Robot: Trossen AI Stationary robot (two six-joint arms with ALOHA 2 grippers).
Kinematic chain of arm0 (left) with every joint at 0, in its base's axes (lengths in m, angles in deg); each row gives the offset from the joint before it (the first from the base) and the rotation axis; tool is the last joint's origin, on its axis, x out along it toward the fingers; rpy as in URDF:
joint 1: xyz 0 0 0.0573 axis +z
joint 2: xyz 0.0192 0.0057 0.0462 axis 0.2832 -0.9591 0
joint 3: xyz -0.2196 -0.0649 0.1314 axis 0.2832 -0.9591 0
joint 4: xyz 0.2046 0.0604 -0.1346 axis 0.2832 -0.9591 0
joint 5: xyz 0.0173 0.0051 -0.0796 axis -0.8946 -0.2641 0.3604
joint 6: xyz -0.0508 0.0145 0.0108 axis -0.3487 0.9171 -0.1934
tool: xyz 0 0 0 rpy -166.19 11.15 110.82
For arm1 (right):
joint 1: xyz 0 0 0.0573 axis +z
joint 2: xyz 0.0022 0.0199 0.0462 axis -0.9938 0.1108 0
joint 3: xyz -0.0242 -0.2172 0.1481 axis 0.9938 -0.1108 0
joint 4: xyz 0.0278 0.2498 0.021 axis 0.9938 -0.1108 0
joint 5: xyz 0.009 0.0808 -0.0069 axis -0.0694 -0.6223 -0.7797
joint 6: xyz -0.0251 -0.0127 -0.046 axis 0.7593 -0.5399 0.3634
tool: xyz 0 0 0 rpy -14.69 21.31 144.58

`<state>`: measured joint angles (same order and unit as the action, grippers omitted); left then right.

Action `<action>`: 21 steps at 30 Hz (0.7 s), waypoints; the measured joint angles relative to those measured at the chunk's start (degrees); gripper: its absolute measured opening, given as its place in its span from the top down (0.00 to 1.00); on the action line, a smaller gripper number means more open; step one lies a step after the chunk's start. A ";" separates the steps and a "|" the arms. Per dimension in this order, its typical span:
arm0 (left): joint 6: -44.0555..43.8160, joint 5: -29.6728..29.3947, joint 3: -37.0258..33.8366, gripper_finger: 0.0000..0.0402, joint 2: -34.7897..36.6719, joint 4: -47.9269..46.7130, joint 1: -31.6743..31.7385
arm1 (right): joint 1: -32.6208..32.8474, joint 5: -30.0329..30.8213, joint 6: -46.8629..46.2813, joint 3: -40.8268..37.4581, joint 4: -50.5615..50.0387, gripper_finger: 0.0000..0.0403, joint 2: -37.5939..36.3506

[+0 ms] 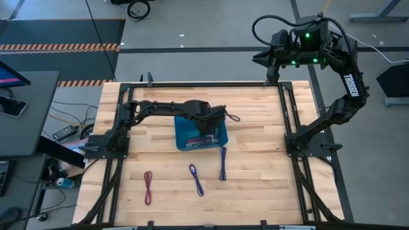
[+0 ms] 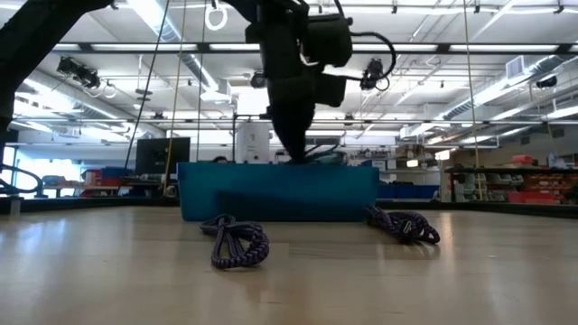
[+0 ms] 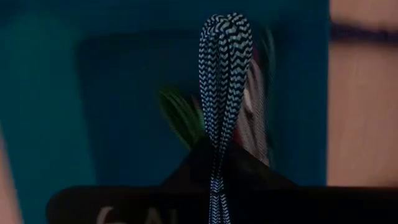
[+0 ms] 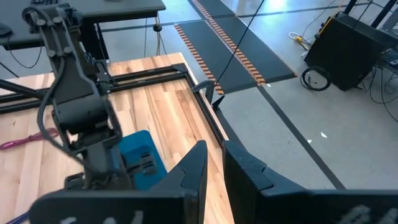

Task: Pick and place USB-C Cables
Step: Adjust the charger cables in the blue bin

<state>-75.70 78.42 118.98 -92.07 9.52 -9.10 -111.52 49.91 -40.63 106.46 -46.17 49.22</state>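
Observation:
My left gripper (image 3: 216,163) (image 1: 214,128) hangs over the blue bin (image 1: 185,137) (image 2: 280,191) at the table's middle, shut on a blue-and-white braided USB-C cable (image 3: 225,74). Green (image 3: 180,115) and magenta (image 3: 255,118) cables lie in the bin. On the bare wood near the bin lie a maroon cable (image 1: 148,187) and two blue-purple cables (image 1: 196,179) (image 1: 223,163); the low view shows two of them (image 2: 237,242) (image 2: 404,224). My right gripper (image 4: 214,155) (image 1: 265,59) waits slightly open, high beyond the table's far right corner. My left gripper pinches the folded cable bundle between its two fingers, partway along its strands (image 3: 217,142). The fingers come from above, pointing down into the bin, and lie along the cable. Its looped end (image 3: 227,25) reaches past the fingertips over the bin floor; whether it touches the floor I cannot tell.
A black frame rail (image 1: 287,128) runs along the table's right and left sides. Bare wood (image 1: 255,185) lies near and right of the bin. A desk with screens (image 1: 19,108) stands left of the table.

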 joint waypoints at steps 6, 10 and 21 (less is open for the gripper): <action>-3.42 2.43 -0.13 0.95 -2.00 -2.37 -0.05 | -0.02 0.00 -0.02 0.00 -0.36 0.86 0.00; -5.91 5.77 -0.12 0.95 -3.91 -3.25 0.64 | -0.02 -0.01 -0.04 0.00 -0.81 0.86 0.00; -6.15 5.11 -0.10 0.92 -6.03 -0.97 0.53 | 0.02 -0.26 -0.04 0.00 -1.42 0.86 0.00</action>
<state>-81.85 83.53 118.88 -98.10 8.55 -8.57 -111.50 49.65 -40.67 106.46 -47.59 49.22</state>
